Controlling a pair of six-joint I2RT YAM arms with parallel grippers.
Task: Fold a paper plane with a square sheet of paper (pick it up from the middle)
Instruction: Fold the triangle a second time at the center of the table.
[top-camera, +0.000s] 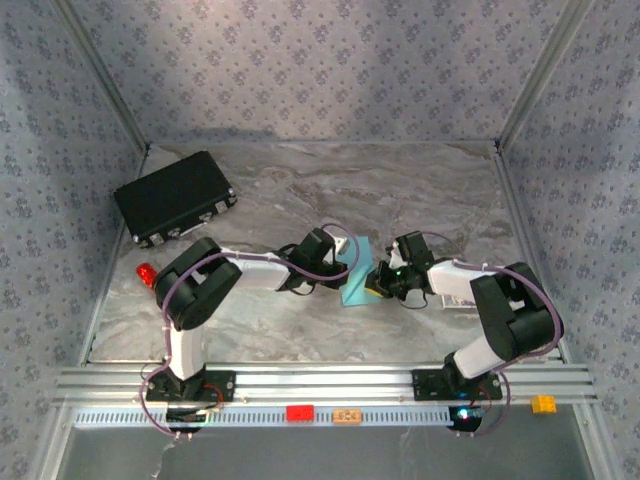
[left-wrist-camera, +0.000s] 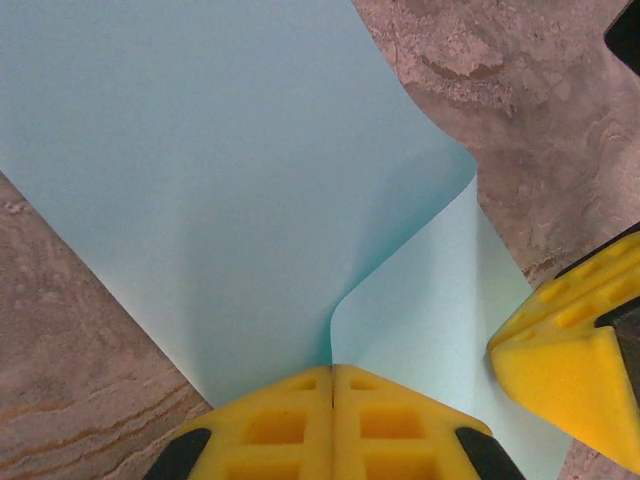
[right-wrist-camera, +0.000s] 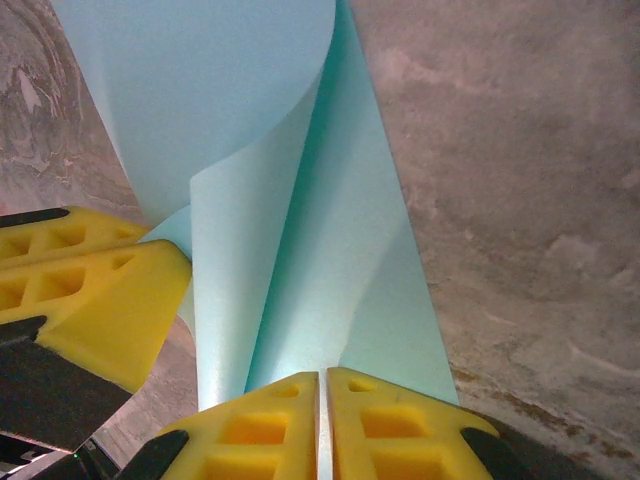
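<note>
Near the middle of the marbled surface (top-camera: 400, 190), the two arms lean in toward each other with the square sheet of paper (top-camera: 357, 278) caught between them. It is a pale cyan-blue, and from above I can make out just a slim wedge of it between the two wrists.

The left hand (left-wrist-camera: 332, 380) has its yellow pads pressed together on the paper, right where a soft curl in the sheet runs down into them. One part of the sheet spreads wide and smooth away from the pads, while another flap bows over and rolls off toward the right side.

The right hand (right-wrist-camera: 322, 390) is open just a crack, over the sheet at its near edge. Seen from that wrist, the paper runs away as a long strip with one side curved up and over in a loose roll, with no sharp crease in it.

The two hands sit very close. A yellow pad of each shows at the edge of the other's wrist view, just beside the paper.

Well apart from all this, at the far left, a black case (top-camera: 175, 197) lies at an angle near the wall. A small red stick (top-camera: 146, 272) sits by the left edge of the surface, beside the left arm's elbow.
</note>
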